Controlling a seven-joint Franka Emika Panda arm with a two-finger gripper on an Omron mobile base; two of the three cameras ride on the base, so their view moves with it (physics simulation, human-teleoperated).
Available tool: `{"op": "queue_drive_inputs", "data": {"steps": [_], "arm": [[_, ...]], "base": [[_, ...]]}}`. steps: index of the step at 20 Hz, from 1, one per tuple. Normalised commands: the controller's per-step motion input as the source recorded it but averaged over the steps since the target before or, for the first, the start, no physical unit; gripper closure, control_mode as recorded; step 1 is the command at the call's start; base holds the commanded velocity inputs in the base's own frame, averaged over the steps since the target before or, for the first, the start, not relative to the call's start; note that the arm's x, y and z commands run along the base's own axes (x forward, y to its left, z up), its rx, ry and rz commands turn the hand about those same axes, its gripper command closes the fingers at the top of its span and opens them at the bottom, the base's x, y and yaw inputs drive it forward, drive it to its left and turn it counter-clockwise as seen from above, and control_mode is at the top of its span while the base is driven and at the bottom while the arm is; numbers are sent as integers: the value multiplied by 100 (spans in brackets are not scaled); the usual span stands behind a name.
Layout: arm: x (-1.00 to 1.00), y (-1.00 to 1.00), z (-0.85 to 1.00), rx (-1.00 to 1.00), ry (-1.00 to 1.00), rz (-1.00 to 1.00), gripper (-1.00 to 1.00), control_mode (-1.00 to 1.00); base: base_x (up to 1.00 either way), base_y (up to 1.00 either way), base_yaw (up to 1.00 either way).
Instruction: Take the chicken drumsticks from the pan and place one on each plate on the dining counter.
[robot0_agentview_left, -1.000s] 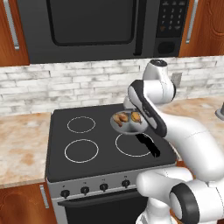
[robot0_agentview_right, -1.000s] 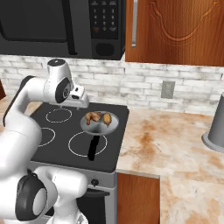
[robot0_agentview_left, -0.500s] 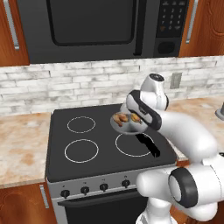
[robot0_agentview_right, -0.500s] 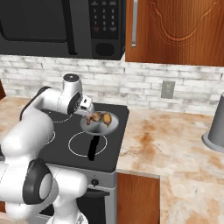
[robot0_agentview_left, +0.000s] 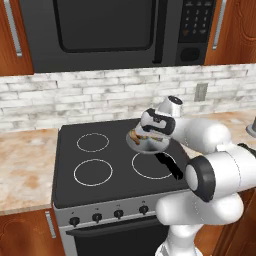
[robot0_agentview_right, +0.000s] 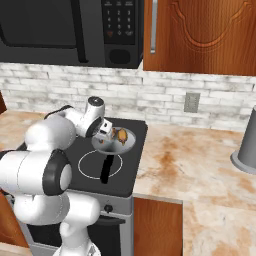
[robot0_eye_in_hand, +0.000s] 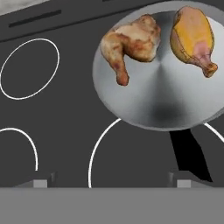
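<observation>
The pan (robot0_eye_in_hand: 162, 94) is a round grey pan with a black handle (robot0_eye_in_hand: 188, 151), resting on the stove's right side. Two chicken drumsticks lie in it: a browned one (robot0_eye_in_hand: 131, 43) and an orange-skinned one (robot0_eye_in_hand: 192, 37). In the base views the pan (robot0_agentview_left: 145, 146) (robot0_agentview_right: 114, 144) sits under my hand, with a drumstick (robot0_agentview_right: 120, 134) showing beside it. My gripper (robot0_eye_in_hand: 111, 183) (robot0_agentview_right: 105, 133) hovers open just above the pan's near side, touching nothing. The plates and the dining counter are out of view.
The black stovetop (robot0_agentview_left: 100, 155) has white burner rings (robot0_agentview_left: 92, 171). A microwave (robot0_agentview_left: 115, 30) hangs above it, and a brick wall stands behind. Marbled counters flank the stove (robot0_agentview_right: 200, 170). A grey canister (robot0_agentview_right: 248, 142) stands at the far right.
My hand has come down and forward from high in front of the pan, towards it. The jaws stay open. The pan and drumsticks have not moved.
</observation>
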Motion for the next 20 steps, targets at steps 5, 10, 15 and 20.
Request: {"op": "queue_drive_inputs", "data": {"steps": [5, 10, 15, 20], "arm": [[54, 0, -49, 1, 13, 0, -100, -100], [56, 7, -43, 0, 16, 0, -100, -100], [64, 11, -29, -1, 13, 0, -100, -100], [58, 9, -35, 0, 8, 0, -100, -100]], "base": [[0, 0, 0], [0, 0, 0], [0, 0, 0], [0, 0, 0]]}}
